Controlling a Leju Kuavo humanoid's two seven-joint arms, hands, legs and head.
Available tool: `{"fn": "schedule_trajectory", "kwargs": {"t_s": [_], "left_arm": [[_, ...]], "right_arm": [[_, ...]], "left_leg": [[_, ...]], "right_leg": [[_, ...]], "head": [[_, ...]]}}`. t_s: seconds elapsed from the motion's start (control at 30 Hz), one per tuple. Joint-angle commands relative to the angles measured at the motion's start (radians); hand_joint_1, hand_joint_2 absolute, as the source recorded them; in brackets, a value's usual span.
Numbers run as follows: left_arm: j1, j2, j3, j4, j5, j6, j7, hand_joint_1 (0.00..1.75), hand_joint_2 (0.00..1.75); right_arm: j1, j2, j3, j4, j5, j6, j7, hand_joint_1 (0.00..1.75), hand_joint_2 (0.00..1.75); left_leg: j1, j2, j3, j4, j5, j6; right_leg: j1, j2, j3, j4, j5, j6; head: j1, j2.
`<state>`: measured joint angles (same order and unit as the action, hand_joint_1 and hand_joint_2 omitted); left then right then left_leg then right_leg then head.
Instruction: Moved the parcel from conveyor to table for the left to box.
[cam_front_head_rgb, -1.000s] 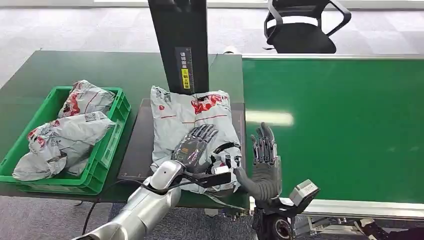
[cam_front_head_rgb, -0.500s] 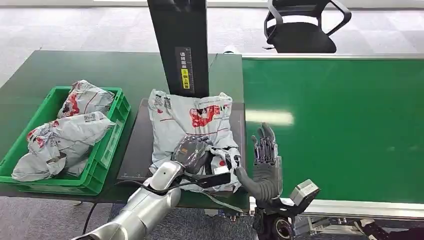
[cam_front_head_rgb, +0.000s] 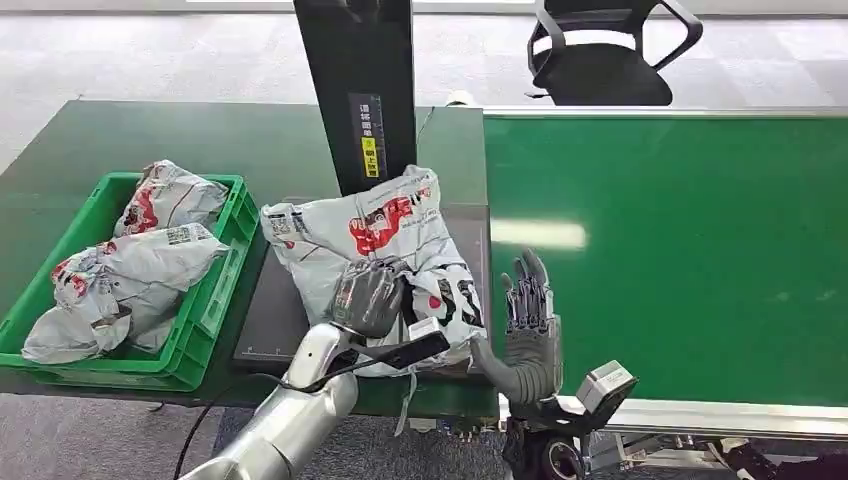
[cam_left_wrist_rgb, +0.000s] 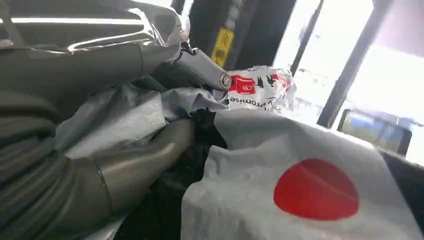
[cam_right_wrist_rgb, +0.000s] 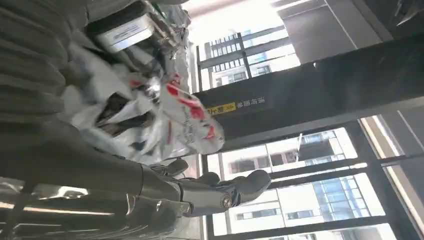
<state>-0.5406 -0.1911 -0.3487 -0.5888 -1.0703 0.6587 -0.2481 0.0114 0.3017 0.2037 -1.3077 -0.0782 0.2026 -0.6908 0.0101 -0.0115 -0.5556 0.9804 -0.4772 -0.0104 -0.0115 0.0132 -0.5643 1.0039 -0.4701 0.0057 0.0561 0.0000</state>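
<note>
A grey plastic parcel (cam_front_head_rgb: 385, 250) with red print lies crumpled on the dark plate (cam_front_head_rgb: 275, 320) of the table, its far end lifted and swung toward the crate. My left hand (cam_front_head_rgb: 368, 297) grips its near part, fingers curled into the bag; the left wrist view shows the bag (cam_left_wrist_rgb: 280, 190) bunched against the hand (cam_left_wrist_rgb: 100, 165). My right hand (cam_front_head_rgb: 528, 325) stands upright and open beside the parcel at the conveyor's near edge, holding nothing. In the right wrist view the parcel (cam_right_wrist_rgb: 170, 115) is past the open right hand (cam_right_wrist_rgb: 200, 192).
A green crate (cam_front_head_rgb: 215, 300) on the left holds several grey parcels (cam_front_head_rgb: 130, 270). A black post (cam_front_head_rgb: 362, 90) with a yellow label stands just behind the parcel. The green conveyor belt (cam_front_head_rgb: 680, 250) spreads to the right, an office chair (cam_front_head_rgb: 600, 50) beyond it.
My left hand went from lying flat on the parcel to closing on it, then pulled it left and up, crumpling and turning it. The right hand stayed put.
</note>
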Motion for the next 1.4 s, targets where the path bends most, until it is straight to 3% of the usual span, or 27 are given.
{"fn": "schedule_trajectory", "kwargs": {"t_s": [0.03, 0.27, 0.37, 0.53, 0.57, 0.73, 0.97, 1.0, 1.07, 1.2, 1.3, 1.4], "left_arm": [[0.146, -0.003, 0.157, -0.392, 0.132, 0.039, -0.223, 1.75, 1.75], [0.153, 0.001, 0.152, -0.4, 0.136, 0.039, -0.223, 1.75, 1.75], [0.211, -0.04, 0.298, -0.6, 0.194, 0.039, -0.367, 1.75, 1.75], [0.267, 0.032, 0.382, -0.881, 0.319, 0.039, -0.398, 1.69, 1.75], [0.264, 0.046, 0.398, -0.911, 0.346, 0.039, -0.399, 1.75, 1.75], [0.156, 0.185, 0.442, -0.94, 0.453, 0.039, -0.338, 1.73, 1.75], [0.151, 0.189, 0.44, -0.937, 0.455, 0.039, -0.335, 1.73, 1.75], [0.156, 0.158, 0.464, -0.947, 0.438, 0.039, -0.356, 1.71, 1.75], [0.088, 0.216, 0.502, -0.921, 0.467, 0.039, -0.34, 1.69, 1.75], [-0.12, 0.404, 0.505, -0.717, 0.442, 0.035, -0.189, 1.69, 1.75], [-0.287, 0.466, 0.498, -0.466, 0.296, 0.039, -0.104, 1.66, 1.75], [-0.342, 0.467, 0.521, -0.268, 0.175, 0.039, -0.049, 1.66, 1.75]], "right_arm": [[-0.016, -0.009, -0.004, 0.037, -0.004, -0.017, 0.001, 0.0, 1.75], [-0.02, -0.009, -0.004, 0.037, -0.005, -0.017, 0.001, 0.0, 1.75], [-0.026, -0.011, 0.0, 0.039, -0.01, -0.025, 0.0, 0.0, 1.75], [-0.044, -0.016, 0.0, 0.059, -0.024, -0.029, -0.001, 0.0, 1.75], [-0.047, -0.017, -0.001, 0.062, -0.026, -0.027, -0.002, 0.0, 1.75], [-0.041, -0.019, -0.005, 0.052, -0.029, -0.024, -0.003, 0.0, 1.75], [-0.04, -0.019, -0.005, 0.052, -0.029, -0.023, -0.003, 0.0, 1.75], [-0.039, -0.019, -0.005, 0.051, -0.029, -0.024, -0.003, 0.0, 1.75], [-0.026, -0.023, -0.005, 0.044, -0.03, -0.018, -0.004, 0.0, 1.75], [-0.009, -0.021, -0.01, 0.031, -0.024, 0.003, -0.006, 0.0, 1.75], [-0.01, -0.019, -0.01, 0.031, -0.018, 0.017, -0.002, 0.0, 1.75], [-0.011, -0.018, -0.012, 0.031, -0.014, 0.025, 0.002, 0.0, 1.75]], "left_leg": [[0.0, 0.003, -0.001, 0.0, 0.0, 0.001], [0.0, 0.001, -0.002, 0.0, 0.0, 0.0], [0.001, 0.003, -0.003, 0.0, 0.0, 0.001], [0.001, 0.006, -0.003, 0.0, -0.001, 0.0], [0.001, 0.005, -0.003, 0.0, -0.001, 0.0], [0.002, 0.006, -0.004, 0.0, 0.0, 0.0], [0.002, 0.003, -0.004, 0.0, 0.0, 0.0], [0.002, 0.002, -0.004, 0.0, 0.0, 0.0], [0.002, 0.002, -0.004, 0.0, 0.0, 0.0], [0.002, -0.001, -0.006, 0.001, 0.001, -0.001], [0.002, -0.002, -0.005, 0.001, 0.002, -0.001], [0.004, -0.003, -0.004, 0.0, 0.004, -0.003]], "right_leg": [[0.001, 0.001, -0.001, -0.001, 0.001, 0.0], [0.0, 0.0, -0.002, -0.001, 0.0, 0.0], [0.001, 0.001, -0.003, -0.001, 0.001, 0.0], [0.001, 0.004, -0.004, 0.0, 0.001, -0.001], [0.001, 0.004, -0.004, 0.0, 0.001, -0.001], [0.002, 0.004, -0.005, 0.0, 0.001, -0.001], [0.002, 0.0, -0.003, -0.001, 0.001, 0.0], [0.002, 0.0, -0.004, 0.0, 0.0, 0.0], [0.003, -0.001, -0.003, -0.002, 0.0, 0.0], [0.003, -0.003, -0.005, 0.001, 0.0, -0.001], [0.003, -0.004, -0.005, 0.001, 0.0, -0.002], [0.005, -0.005, -0.004, 0.0, 0.001, -0.002]], "head": [[0.0, 0.0], [0.0, 0.0], [0.0, 0.0], [0.0, 0.0], [0.0, 0.0], [0.0, 0.0], [0.0, 0.0], [0.0, 0.0], [0.0, 0.0], [0.001, 0.0], [0.0, 0.0], [0.0, 0.0]]}}
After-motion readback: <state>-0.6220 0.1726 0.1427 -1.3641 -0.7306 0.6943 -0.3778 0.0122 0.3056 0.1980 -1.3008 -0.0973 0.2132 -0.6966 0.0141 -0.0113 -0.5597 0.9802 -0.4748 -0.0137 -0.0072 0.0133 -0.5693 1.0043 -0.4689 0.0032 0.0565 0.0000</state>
